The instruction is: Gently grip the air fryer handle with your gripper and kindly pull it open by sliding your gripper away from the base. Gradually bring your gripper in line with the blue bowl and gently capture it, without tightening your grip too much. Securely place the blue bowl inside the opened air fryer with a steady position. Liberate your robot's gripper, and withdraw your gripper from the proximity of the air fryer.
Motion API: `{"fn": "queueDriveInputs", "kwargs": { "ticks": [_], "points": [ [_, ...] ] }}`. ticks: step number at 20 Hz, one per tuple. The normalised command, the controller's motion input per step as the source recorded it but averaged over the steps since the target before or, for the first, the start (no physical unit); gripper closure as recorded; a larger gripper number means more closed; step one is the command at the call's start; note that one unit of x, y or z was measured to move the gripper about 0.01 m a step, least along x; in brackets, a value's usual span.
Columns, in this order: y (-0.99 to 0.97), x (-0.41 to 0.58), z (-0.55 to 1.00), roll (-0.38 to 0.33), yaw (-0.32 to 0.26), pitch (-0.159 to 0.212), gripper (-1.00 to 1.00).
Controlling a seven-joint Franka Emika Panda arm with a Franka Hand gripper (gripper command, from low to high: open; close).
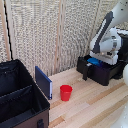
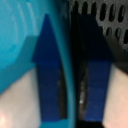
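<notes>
The black air fryer stands at the exterior view's right with its drawer pulled out. Its handle is a short black bar on the drawer front. My gripper reaches down into the drawer. The blue bowl sits low inside it. In the wrist view the two blue fingertips straddle the bowl's rim, with the bowl to one side and the perforated black basket to the other. The gripper is nearly closed on the rim.
A red cup stands on the wooden table. A blue flat panel leans against a large open black fabric case at the exterior view's left. A bamboo screen backs the scene.
</notes>
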Motion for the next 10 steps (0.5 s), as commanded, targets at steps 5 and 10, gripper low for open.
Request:
{"fn": "queueDriveInputs", "kwargs": {
  "ticks": [5, 10],
  "points": [
    [-0.09, 0.002, 0.67, 0.018, -0.036, 0.070, -1.00],
    [0.01, 0.055, 0.69, 0.045, -0.016, 0.067, -1.00]
  ]
}}
